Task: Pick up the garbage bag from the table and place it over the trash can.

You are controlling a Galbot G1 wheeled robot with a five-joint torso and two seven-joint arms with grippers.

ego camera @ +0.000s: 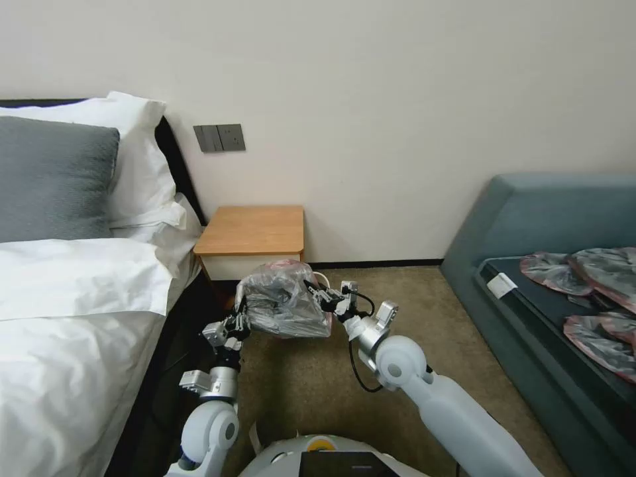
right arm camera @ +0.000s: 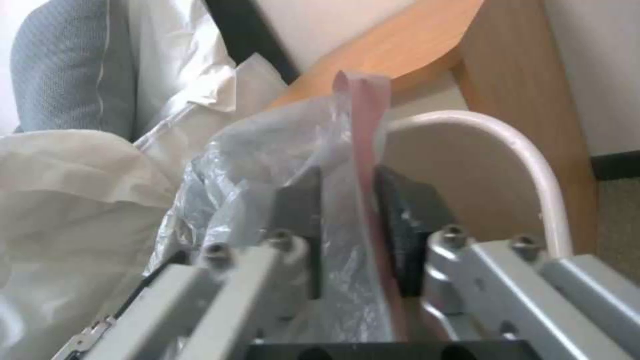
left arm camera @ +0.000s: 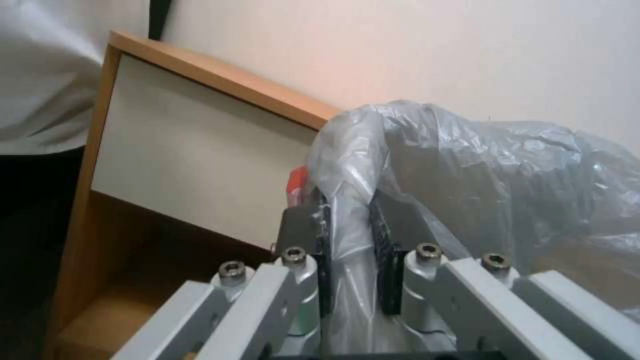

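Head view: both hands, left hand [ego camera: 240,322] and right hand [ego camera: 322,296], clench garbage bag [ego camera: 285,298] before table [ego camera: 252,230].

White rounded arm shells, silver wrist joints, a looping black cable [ego camera: 354,371], grey screw-studded tool linkages with black pads [left arm camera: 390,240]

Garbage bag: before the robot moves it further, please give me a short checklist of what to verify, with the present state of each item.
1. Left gripper shut on the garbage bag: ok, plastic sits between its pads.
2. Right gripper shut on the bag's pinkish rim: ok.
3. Bag lifted off the table: ok, it hangs in front of it, between both grippers.
4. Bag mouth spread open: cannot tell, the plastic looks bunched.
5. Trash can below the bag: ok, its pale rim curves beside the right gripper.
6. Rim over the can's edge: not ok yet.
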